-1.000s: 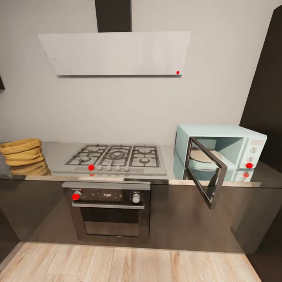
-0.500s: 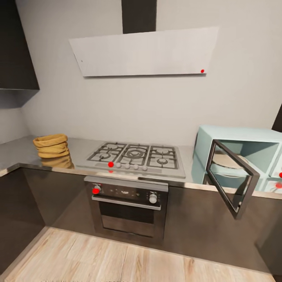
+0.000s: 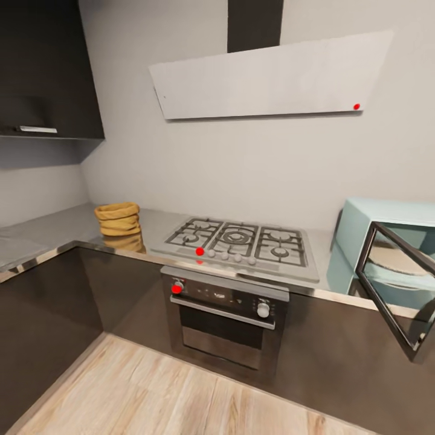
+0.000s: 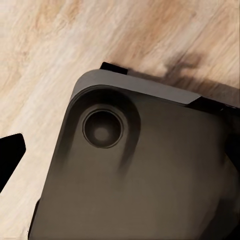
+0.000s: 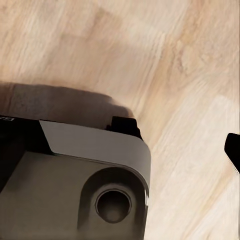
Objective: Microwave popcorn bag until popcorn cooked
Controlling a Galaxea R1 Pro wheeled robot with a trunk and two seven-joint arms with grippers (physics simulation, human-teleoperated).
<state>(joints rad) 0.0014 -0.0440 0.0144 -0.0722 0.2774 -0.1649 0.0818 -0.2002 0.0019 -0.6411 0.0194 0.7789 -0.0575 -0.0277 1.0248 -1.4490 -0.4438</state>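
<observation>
Claw tips unclear, popcorn bag [image 3: 117, 218] on countertop [image 3: 48, 229]

A kitchen: gas hob [image 3: 238, 240], built-in oven [image 3: 225, 320] (knobs), steel countertop [image 3: 66, 226].

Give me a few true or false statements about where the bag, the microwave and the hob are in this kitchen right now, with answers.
1. The microwave door stands open. True.
2. The popcorn bag is inside the microwave. False: it sits on the countertop, left of the hob.
3. The hob lies between the bag and the microwave. True.
4. The oven sits under the microwave. False: it is below the hob.
5. The wrist views look down at a wooden floor. True.
</observation>
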